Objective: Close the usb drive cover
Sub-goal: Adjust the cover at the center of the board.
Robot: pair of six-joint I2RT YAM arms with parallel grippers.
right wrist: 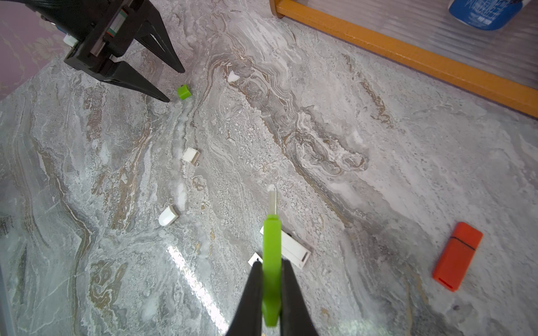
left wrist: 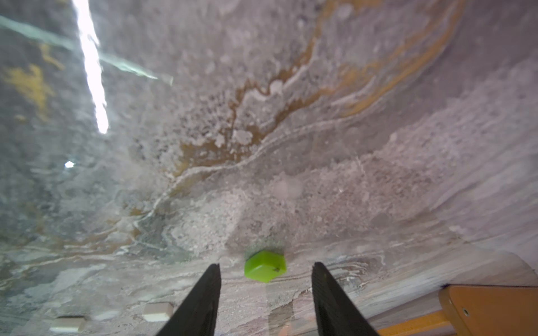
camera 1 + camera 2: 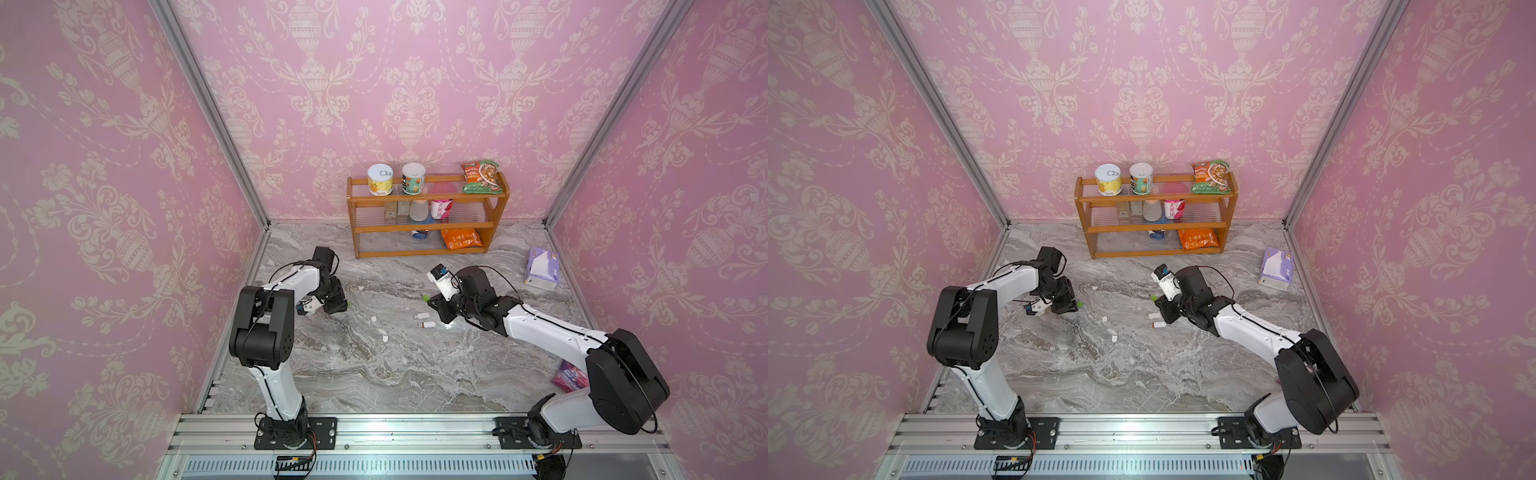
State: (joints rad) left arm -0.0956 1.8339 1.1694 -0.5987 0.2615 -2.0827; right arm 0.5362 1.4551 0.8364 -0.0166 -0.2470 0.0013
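On left half of grey marble tabletop [image 3: 415, 365], left claw [image 1: 174, 85] wide; small green plastic cap [image 2: 265, 266] lies just by its tips. Right claw [image 1: 272, 263] pinches long green plastic usb stick [image 1: 271, 241], metal plug bare.

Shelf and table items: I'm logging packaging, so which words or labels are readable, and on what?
"大果" plus an unclear third character: pink cup on the wooden shelf.
Too small or blurred: cans, snack bags, tissue box, purple packet.
No text visible: green USB drive, orange USB drive.
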